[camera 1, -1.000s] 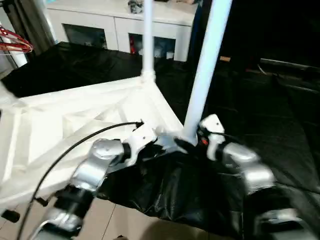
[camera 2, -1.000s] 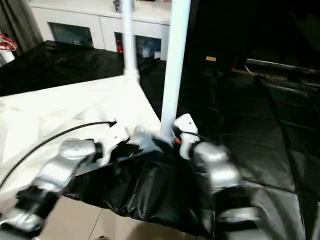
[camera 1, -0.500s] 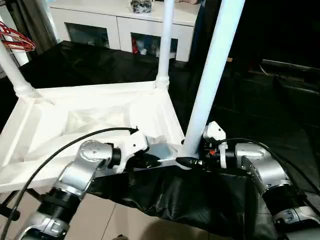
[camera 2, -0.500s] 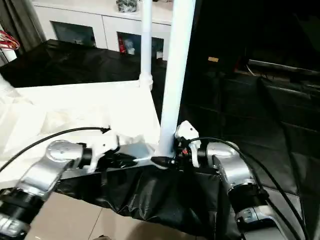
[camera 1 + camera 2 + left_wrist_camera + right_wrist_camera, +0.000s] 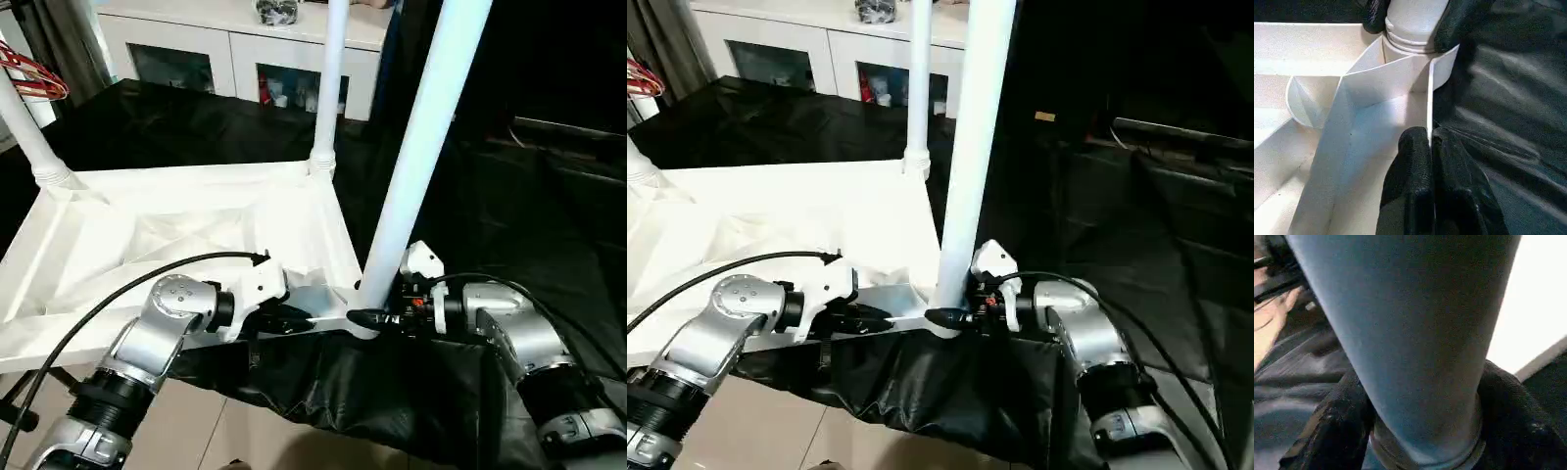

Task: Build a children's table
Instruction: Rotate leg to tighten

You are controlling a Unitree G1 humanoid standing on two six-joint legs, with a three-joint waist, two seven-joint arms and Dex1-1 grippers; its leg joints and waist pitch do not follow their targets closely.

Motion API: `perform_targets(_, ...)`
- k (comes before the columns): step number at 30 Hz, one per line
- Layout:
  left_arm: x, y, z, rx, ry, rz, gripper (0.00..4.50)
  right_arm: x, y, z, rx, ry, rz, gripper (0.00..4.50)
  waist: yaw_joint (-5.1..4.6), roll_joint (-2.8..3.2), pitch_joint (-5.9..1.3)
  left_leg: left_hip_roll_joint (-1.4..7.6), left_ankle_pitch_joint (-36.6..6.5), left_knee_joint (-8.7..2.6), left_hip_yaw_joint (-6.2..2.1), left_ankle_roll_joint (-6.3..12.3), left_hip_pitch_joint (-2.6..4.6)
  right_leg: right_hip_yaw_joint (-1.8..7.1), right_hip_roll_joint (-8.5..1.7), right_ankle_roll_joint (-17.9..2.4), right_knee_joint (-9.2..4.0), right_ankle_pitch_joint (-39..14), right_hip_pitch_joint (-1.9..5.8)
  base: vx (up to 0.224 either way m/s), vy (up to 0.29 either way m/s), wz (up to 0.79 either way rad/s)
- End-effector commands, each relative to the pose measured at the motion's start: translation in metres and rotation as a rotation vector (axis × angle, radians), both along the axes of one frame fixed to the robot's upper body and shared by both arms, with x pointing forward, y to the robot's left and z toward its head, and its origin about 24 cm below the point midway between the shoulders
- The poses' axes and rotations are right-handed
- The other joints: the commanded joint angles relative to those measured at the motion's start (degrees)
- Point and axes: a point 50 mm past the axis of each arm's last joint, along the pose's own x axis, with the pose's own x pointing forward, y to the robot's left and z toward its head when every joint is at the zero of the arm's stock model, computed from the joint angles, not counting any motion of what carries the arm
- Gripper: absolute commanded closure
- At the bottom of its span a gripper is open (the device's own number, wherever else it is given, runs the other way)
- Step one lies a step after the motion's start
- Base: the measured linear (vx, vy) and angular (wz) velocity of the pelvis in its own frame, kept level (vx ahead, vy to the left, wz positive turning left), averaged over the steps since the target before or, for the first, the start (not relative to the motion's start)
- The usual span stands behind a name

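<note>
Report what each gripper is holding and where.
Left gripper pinches the tabletop by its near edge wall. Right gripper has its jaws around the nearest leg, at its base by the corner socket.

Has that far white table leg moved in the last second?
Yes. The far leg has shifted to the right against the white cabinet behind it.

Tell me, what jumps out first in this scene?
A white tabletop lying upside down on black sheeting, its legs pointing upward. At its near corner, the right gripper wraps the base of the nearest leg, while the left gripper pinches the tabletop's rim beside it.
</note>
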Motion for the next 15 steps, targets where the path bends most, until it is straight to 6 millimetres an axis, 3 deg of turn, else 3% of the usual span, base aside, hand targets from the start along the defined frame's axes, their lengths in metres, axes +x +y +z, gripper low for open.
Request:
perform_targets(1, 0.012, -0.022, 0.015, -0.075, -0.09, 0.039, 4.5, -0.002, 0.026, -0.008, 0.03, 0.02, -0.019, 1.88, -0.16, -0.5, -3.65, 4.06, -11.1, -4.05, -1.67, 2.37, 0.87, 4.34, -6.48, -8.3, -5.39, -19.5, 2.36, 0.0, 0.0, 0.0)
perform_targets(6, 0.023, -0.036, 0.016, -0.079, -0.115, 0.123, 4.5, 0.009, 0.04, -0.014, 0.038, 0.016, -0.218, 1.88, -0.32, -0.32, -3.56, 3.91, -12.7, -4.1, -1.73, 1.2, 1.13, 4.32, -6.59, -7.2, -5.92, -22.6, 2.16, 0.0, 0.0, 0.0)
perform_targets(10, 0.036, -0.054, 0.016, -0.072, -0.142, 0.256, 4.5, 0.022, 0.062, -0.013, 0.042, -0.023, -0.447, 1.88, -0.39, -0.15, -3.83, 4.07, -11.5, -4.18, -1.75, 0.35, 1.21, 4.51, -6.66, -8.0, -5.44, -19.0, 2.08, 0.0, 0.0, 0.0)
perform_targets(14, 0.041, -0.062, 0.017, -0.074, -0.156, 0.307, 4.5, 0.024, 0.075, -0.01, 0.062, -0.037, -0.484, 1.88, -0.19, -0.28, -4.07, 4.0, -9.4, -4.03, -1.52, 1.2, 0.91, 4.71, -6.71, -9.1, -4.83, -13.5, 2.35, 0.0, 0.0, 0.0)
perform_targets(15, 0.042, -0.064, 0.017, -0.076, -0.161, 0.313, 4.5, 0.026, 0.077, -0.008, 0.063, -0.052, -0.499, 1.53, -0.04, -0.22, -4.15, 4.0, -8.4, -3.98, -1.46, 1.79, 0.91, 4.73, -6.67, -9.4, -4.62, -11.9, 2.41, 0.0, 0.0, 0.0)
